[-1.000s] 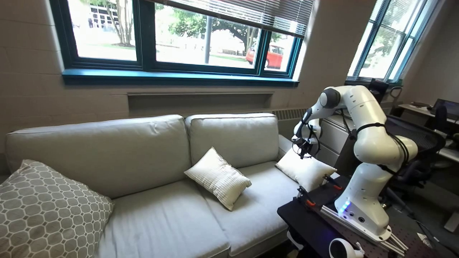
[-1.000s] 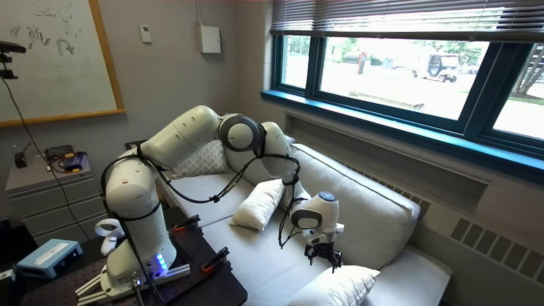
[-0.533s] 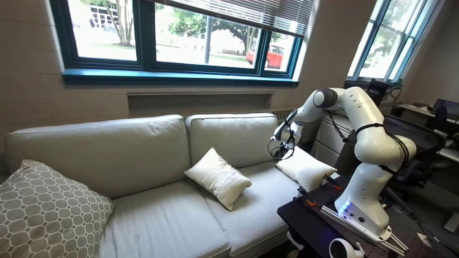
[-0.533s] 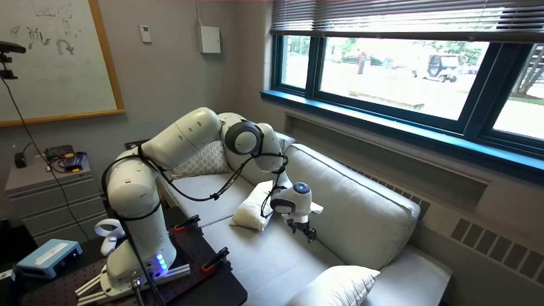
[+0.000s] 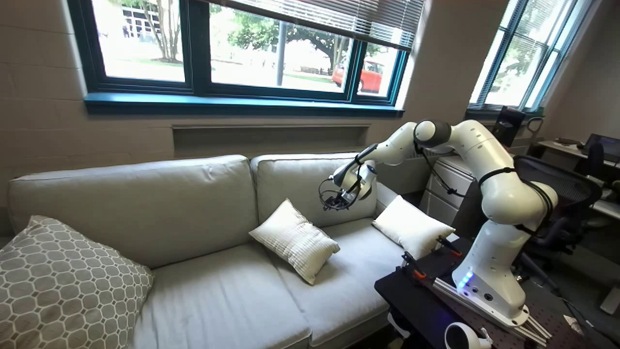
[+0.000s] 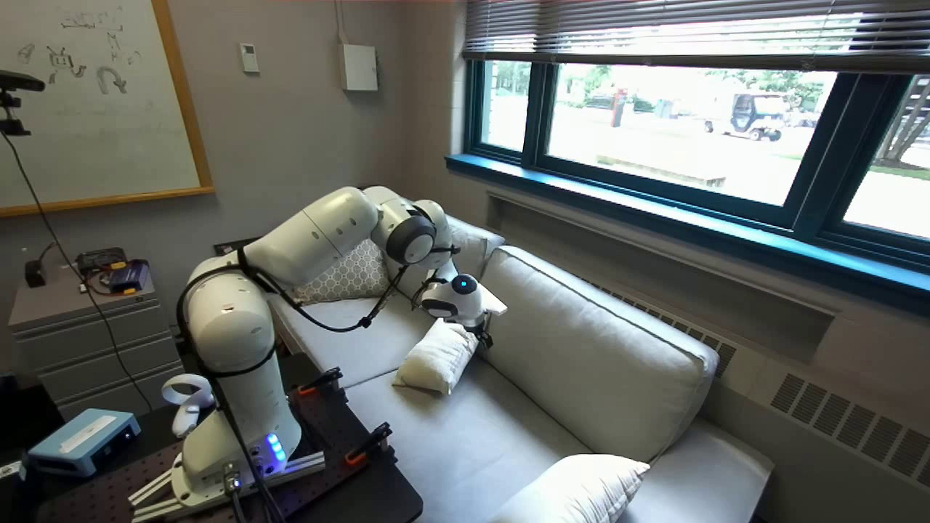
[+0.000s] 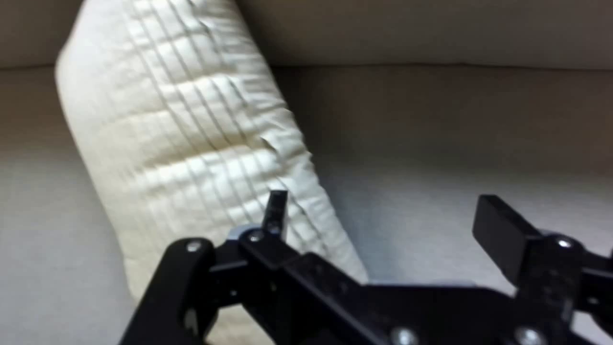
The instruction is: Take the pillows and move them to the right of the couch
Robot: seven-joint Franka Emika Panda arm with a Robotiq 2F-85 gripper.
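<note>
Two white pillows lie on the pale beige-grey couch (image 5: 213,291). The middle pillow (image 5: 294,241) sits tilted where the two seat cushions meet; the end pillow (image 5: 411,226) lies by the couch arm near the robot table and shows partly in an exterior view (image 6: 574,490). My gripper (image 5: 337,201) hangs in the air near the middle pillow's upper side, in front of the back cushion. In the wrist view the jaws stand wide apart: the left finger (image 7: 276,211) overlaps the edge of the ribbed middle pillow (image 7: 191,124), the right finger (image 7: 503,235) overlaps bare seat. Nothing is held.
A larger grey patterned pillow (image 5: 72,286) leans at the far end of the couch. Back cushions (image 6: 596,356) rise close behind the gripper. The robot's black table (image 5: 411,295), with two clamps (image 6: 369,444) on its edge, borders the seat front.
My gripper has travelled from above the end pillow along the couch to beside the middle pillow, staying open. Both white pillows lie where they were.
</note>
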